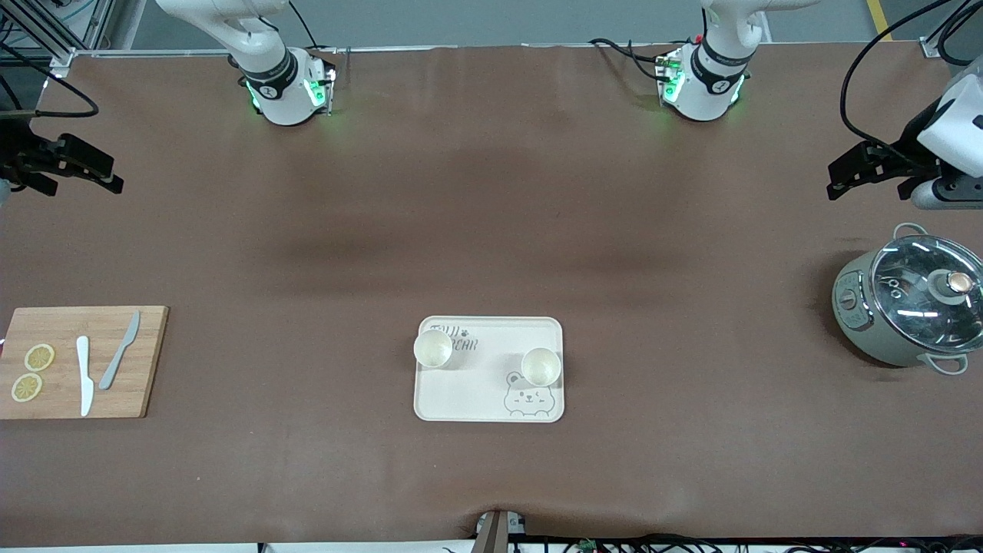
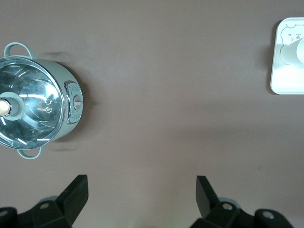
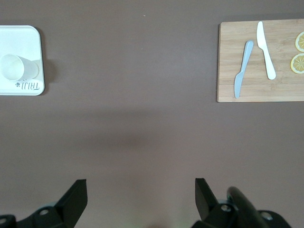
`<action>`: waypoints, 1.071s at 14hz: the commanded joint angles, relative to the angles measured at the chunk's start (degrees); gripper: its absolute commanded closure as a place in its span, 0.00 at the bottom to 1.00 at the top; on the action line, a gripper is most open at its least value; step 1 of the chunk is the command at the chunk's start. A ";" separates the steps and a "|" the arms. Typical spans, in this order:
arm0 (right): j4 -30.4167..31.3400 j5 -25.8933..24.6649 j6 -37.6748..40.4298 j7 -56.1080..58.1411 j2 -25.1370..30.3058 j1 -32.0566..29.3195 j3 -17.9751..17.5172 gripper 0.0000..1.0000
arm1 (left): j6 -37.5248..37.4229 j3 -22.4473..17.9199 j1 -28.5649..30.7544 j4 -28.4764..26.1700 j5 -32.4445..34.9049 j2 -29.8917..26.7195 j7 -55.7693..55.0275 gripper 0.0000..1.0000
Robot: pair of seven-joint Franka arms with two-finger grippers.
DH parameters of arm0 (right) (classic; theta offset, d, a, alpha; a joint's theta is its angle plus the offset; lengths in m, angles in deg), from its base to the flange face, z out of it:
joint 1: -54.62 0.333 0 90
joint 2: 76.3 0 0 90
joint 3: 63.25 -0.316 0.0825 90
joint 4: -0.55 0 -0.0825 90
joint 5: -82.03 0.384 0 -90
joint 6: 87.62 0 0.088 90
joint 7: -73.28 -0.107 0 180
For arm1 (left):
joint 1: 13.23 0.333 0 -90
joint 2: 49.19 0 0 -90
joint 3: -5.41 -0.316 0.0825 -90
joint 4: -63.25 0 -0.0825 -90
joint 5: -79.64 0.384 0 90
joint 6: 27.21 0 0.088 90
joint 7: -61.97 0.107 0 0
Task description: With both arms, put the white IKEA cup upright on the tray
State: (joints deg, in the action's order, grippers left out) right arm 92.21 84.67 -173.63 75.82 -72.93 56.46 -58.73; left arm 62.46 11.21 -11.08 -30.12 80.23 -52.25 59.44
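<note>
Two white cups point(image 1: 433, 348) point(image 1: 539, 366) upright on tray point(image 1: 491, 392), mid-table toward the camera-side edge. Left hand point(image 1: 845, 178) parked above table edge at its arm's end, fingers apart, empty. Right hand point(image 1: 92, 173) likewise at its end, apart, empty.

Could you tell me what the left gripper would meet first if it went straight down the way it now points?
Most likely only the bare brown table. The left gripper, open, points down at it, between the lidded pot and the tray, though depth is hard to judge.
</note>
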 commanded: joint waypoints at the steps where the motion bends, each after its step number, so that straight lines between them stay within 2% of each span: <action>1: -0.70 -1.67 0.05 0.54 0.05 -0.35 -0.83 0.00 | -1.33 0.27 0.30 0.12 -0.32 -1.32 0.07 0.00; 6: -0.52 -1.85 0.31 0.54 -0.03 -0.79 -0.74 0.00 | -1.25 0.27 0.30 0.73 0.82 -2.29 -0.02 0.00; 15: -0.52 -1.85 0.40 0.46 -0.12 -0.79 -0.74 0.00 | -0.90 0.27 -0.05 5.13 0.56 0.95 0.42 0.00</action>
State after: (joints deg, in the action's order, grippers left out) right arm 92.16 83.99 -173.64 75.84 -72.99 56.46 -58.88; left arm 62.03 11.24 -11.10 -27.46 80.36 -52.88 59.44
